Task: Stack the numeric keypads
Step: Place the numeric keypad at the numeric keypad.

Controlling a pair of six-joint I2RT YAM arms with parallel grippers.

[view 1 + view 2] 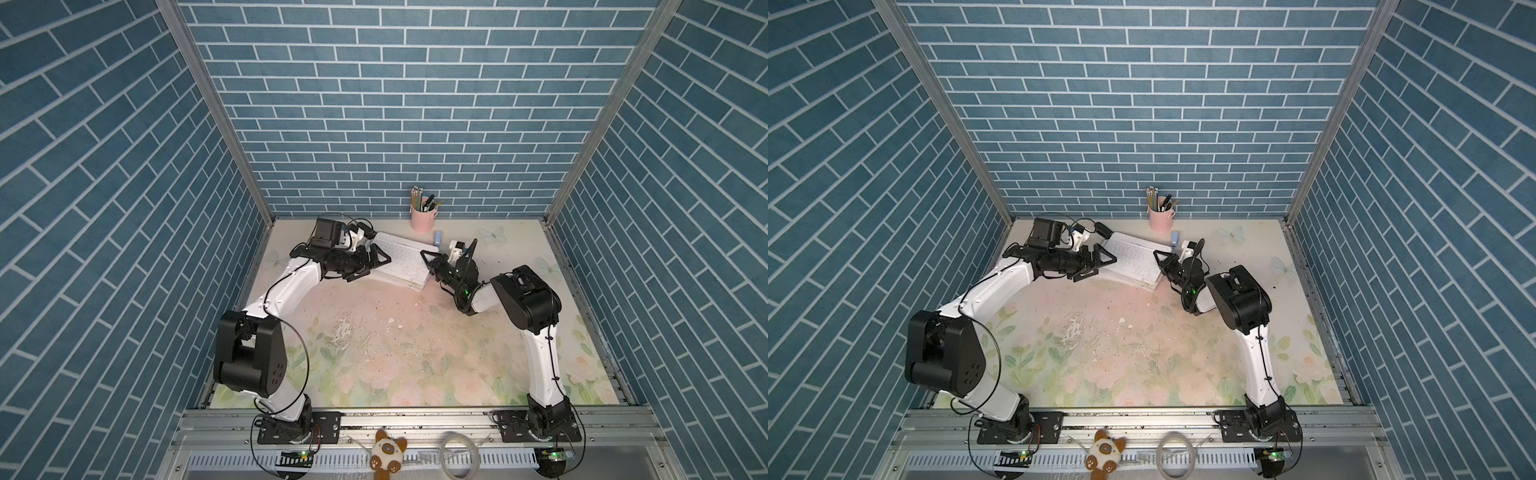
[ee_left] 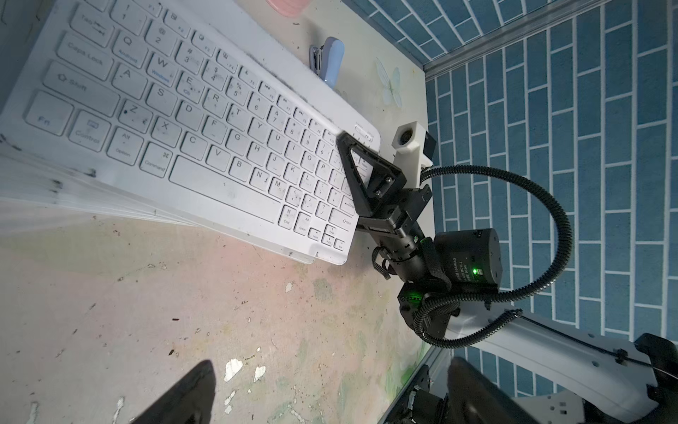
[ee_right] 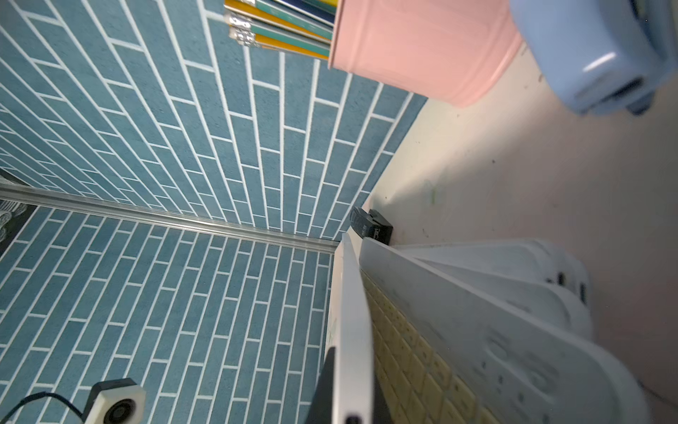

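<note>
Table: the pale flower-printed table (image 1: 374, 353) carried everything at its far end, close to the blue brick-pattern wall
Stack: the slim flat white-framed rectangular keypads (image 1: 415, 284) lay piled between the two arms, fanned so that edges and corners were not flush
Top keypad: the white-keyed one (image 2: 205, 147) lay face up over the pile, its keys scuffed with dark marks; a pale-yellow-keyed keypad (image 3: 403, 348) showed directly under it
Long axis: it ran from one arm across to the other, one short end toward each
Right tool: the right tool (image 1: 424, 254) was clamped tight on the top keypad's short end, one black triangular finger lying over the keys there
Left tool: the left tool (image 1: 376, 267) stood wide apart and empty, just beside the opposite short end
Nearer arm: the right, since it already had the grip; the left looked placed to steady or square up
Coming move: probably sliding the top keypad along its length until it sat true on the pile
Neighbours: a pink metal cup of pencils (image 1: 422, 220) and a small pale blue stapler (image 1: 438, 237) stood near the far corner, a likely snag
</note>
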